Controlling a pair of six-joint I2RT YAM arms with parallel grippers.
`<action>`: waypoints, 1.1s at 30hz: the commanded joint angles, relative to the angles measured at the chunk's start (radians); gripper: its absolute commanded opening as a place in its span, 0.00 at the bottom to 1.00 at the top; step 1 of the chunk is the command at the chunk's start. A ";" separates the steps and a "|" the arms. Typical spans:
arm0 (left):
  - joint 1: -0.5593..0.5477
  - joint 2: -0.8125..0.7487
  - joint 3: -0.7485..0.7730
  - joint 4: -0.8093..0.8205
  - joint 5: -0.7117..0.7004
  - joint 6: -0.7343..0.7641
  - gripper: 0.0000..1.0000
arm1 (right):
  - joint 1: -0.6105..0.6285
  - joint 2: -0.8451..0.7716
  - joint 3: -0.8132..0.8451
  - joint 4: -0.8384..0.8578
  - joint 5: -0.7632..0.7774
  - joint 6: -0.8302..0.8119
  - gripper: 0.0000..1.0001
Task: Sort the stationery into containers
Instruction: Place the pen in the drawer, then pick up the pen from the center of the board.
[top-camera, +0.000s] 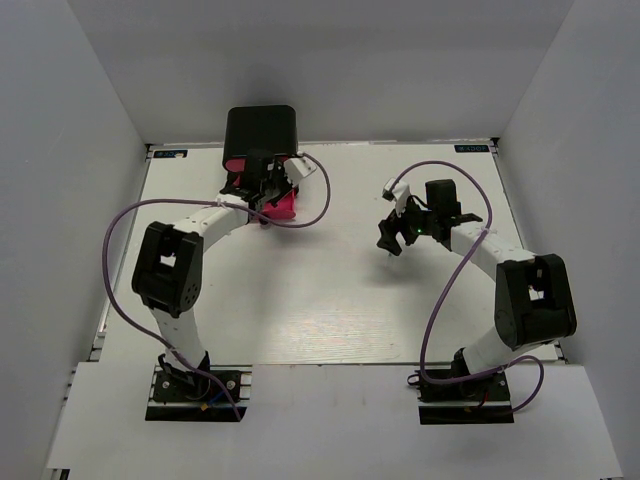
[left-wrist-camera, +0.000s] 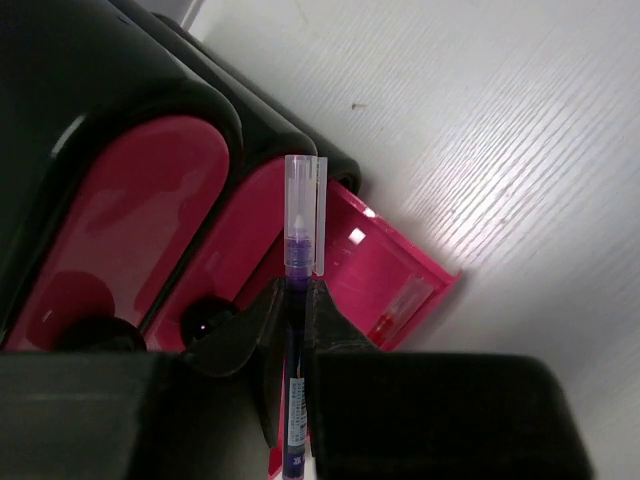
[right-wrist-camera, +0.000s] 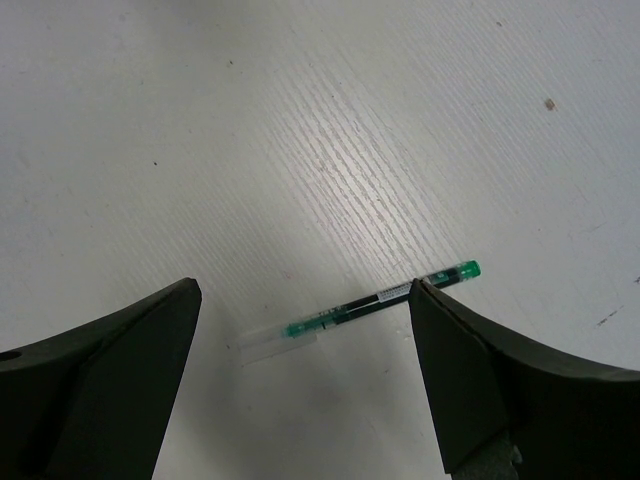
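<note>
Our left pincer (left-wrist-camera: 297, 300) clamps 1 purple pen (left-wrist-camera: 300, 215), capped end over the open pink drawer (left-wrist-camera: 362, 268). Our right pincer (right-wrist-camera: 302, 288) hangs spread wide above 1 green pen (right-wrist-camera: 370, 298) lying on the tabletop (right-wrist-camera: 300, 120), right under the gap.

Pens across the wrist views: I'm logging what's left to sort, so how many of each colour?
Purple clear-capped plastic pen: 1
Green clear-capped plastic pen, on white table: 1
Red-tipped pen in open pink drawer: 1
Total: 3

White table (top-camera: 330, 300) — plain grey walls (top-camera: 60, 150) on three sides.
</note>
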 joint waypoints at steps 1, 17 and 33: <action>0.003 0.007 0.035 -0.008 -0.041 0.119 0.08 | -0.004 -0.044 -0.017 0.026 0.000 -0.005 0.90; 0.012 0.032 -0.002 0.121 -0.150 0.130 0.49 | -0.007 -0.028 -0.009 0.017 0.058 -0.027 0.90; -0.022 -0.305 -0.080 0.047 -0.159 -0.402 0.90 | -0.014 0.102 0.095 -0.055 0.296 0.260 0.46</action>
